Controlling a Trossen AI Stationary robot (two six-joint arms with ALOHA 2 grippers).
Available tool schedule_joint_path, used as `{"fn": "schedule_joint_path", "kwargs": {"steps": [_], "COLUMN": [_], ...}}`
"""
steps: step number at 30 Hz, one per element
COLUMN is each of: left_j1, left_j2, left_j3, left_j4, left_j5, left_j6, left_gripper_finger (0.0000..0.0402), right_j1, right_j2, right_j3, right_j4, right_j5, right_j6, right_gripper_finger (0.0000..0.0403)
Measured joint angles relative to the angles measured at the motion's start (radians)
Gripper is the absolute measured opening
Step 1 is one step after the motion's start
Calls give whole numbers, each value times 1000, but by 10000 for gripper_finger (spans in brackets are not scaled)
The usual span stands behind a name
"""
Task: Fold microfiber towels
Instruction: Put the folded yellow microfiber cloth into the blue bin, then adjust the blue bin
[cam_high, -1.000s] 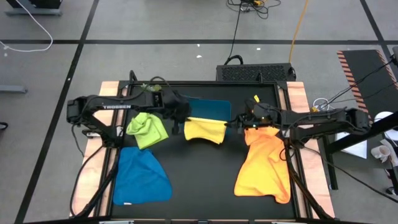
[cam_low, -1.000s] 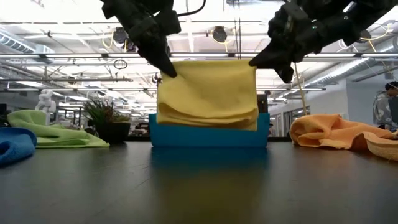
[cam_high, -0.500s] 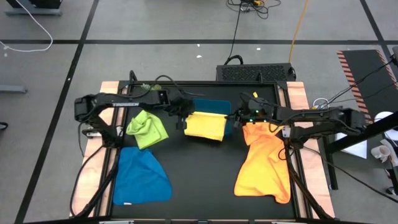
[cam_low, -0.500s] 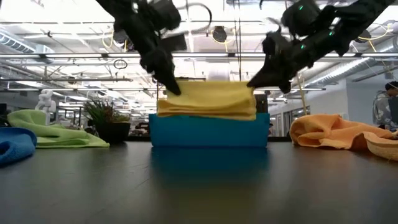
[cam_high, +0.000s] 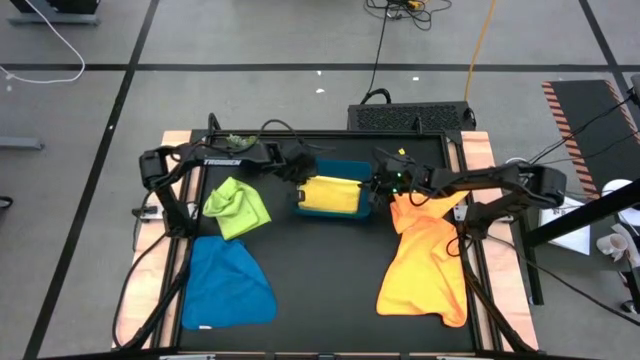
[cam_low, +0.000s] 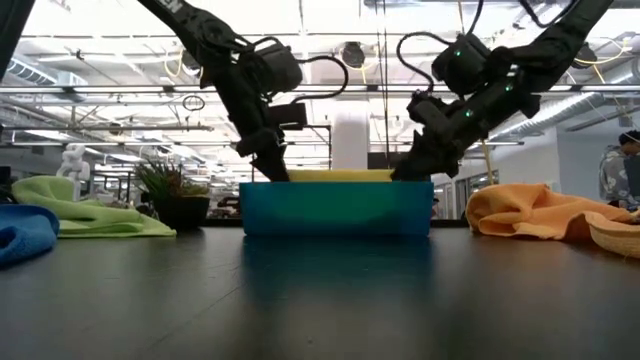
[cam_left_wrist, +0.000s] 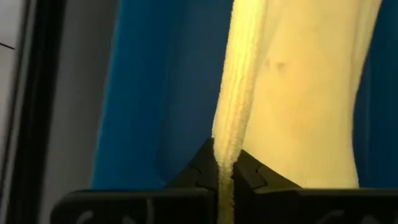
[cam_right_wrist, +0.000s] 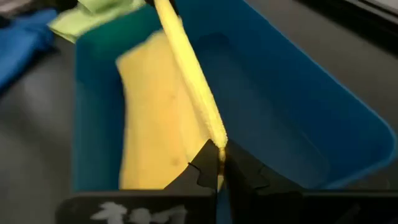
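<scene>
Pinching the yellow towel inside the teal tray — left gripper and right gripper, both clamped.

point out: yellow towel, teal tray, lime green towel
yellow towel (cam_high: 332, 195): high view, middle of its folded top face.
teal tray (cam_low: 336, 208): low view, near side wall.
lime green towel (cam_high: 238, 208): high view, centre of the crumpled cloth.

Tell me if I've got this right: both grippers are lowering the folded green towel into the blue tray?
Not quite: the towel is yellow, not green, as the high view shows. The left gripper and right gripper each pinch an edge of it over the blue tray.
</scene>
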Motion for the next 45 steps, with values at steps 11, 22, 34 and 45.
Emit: {"fn": "schedule_joint_path", "kwargs": {"steps": [11, 22, 34, 45], "left_j1": [10, 8, 0, -173], "left_j2": [20, 16, -14, -376], "left_j3": [-1, 136, 169, 7], "left_j4": [40, -170, -240, 10], "left_j5": [-12, -84, -7, -3], "left_j6": [0, -34, -75, -176], "left_gripper_finger": [26, 64, 261, 223], "right_j1": [-43, -57, -4, 257], "right_j2": [36, -142, -385, -448], "right_j3": [-1, -3, -1, 0], "right_j4": [46, 12, -119, -204], "right_j5": [1, 5, 1, 8], "right_j6": [-48, -20, -22, -154], "right_gripper_finger": [22, 150, 187, 180]}}
